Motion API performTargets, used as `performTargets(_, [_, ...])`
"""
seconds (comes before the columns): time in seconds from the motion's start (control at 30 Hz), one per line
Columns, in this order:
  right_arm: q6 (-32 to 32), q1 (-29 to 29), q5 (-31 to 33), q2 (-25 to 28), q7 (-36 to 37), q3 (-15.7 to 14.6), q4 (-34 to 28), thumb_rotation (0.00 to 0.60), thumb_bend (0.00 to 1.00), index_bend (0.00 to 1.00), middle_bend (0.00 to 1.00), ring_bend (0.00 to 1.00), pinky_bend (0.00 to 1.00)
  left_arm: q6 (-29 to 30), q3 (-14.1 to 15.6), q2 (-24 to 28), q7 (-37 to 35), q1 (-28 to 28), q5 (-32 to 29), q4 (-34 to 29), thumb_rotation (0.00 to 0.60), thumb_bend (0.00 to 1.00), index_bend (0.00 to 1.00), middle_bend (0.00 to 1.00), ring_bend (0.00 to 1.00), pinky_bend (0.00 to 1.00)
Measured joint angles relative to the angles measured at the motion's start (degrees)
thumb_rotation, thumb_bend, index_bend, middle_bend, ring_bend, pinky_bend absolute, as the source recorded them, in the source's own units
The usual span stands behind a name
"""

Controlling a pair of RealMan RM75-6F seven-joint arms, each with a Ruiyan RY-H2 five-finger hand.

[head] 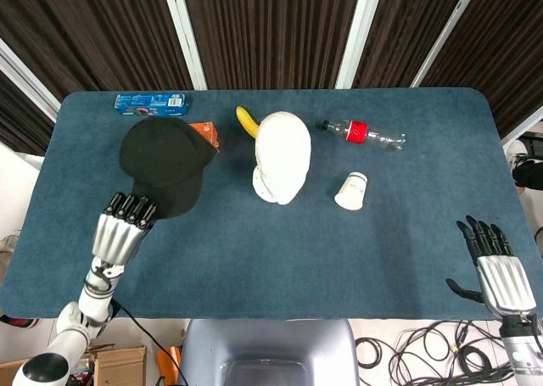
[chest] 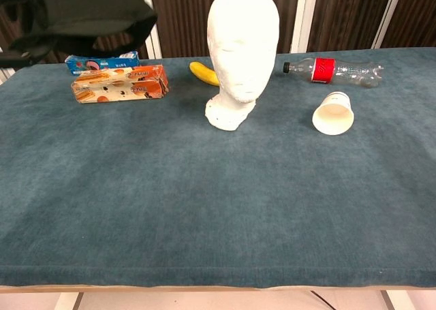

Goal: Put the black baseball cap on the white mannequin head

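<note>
Cap lifted in the air, to the left of the head, not yet on it.

The blue table point(head: 271, 259) carries the white mannequin head point(head: 282, 155), which stands upright. The black baseball cap point(head: 163, 161) hangs above the table, gripped at its edge by the left hand point(head: 123, 229). The right hand point(head: 499, 276) rests with fingers spread, holding nothing. Such an edge grip may let the cap tilt or slip, or bump the head over. The chest view shows the cap's height; only the head view shows both hands.
</note>
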Motion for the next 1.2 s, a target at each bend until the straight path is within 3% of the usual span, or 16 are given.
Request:
performTargets(0.5, [-1.52,0.52,2.22,1.16,3.14,1.09,0.79,0.600,0.09,0.00,0.00,0.00,0.00,-10.71,-4.53,2.69,2.81,-17.58,-2.32,-5.08,0.600,0.45,0.69,0.73,0.63,0.69])
performTargets(0.93, [-2.13,0.74,1.46,1.95,5.42,0.69,1.08,0.600,0.09,0.00,0.00,0.00,0.00,-17.45,-6.86,-2.42,7.69,-28.38,-3.99,-4.32,0.600,0.46,0.69,0.74,0.64,0.68])
performTargets(1.2, [-2.06,0.80,0.93,2.68,7.37,0.65,1.22,0.600,0.09,0.00,0.00,0.00,0.00,-20.17,-5.97,-5.60,10.82,-31.51,-3.71,-2.41,0.600,0.46,0.70,0.74,0.64,0.68])
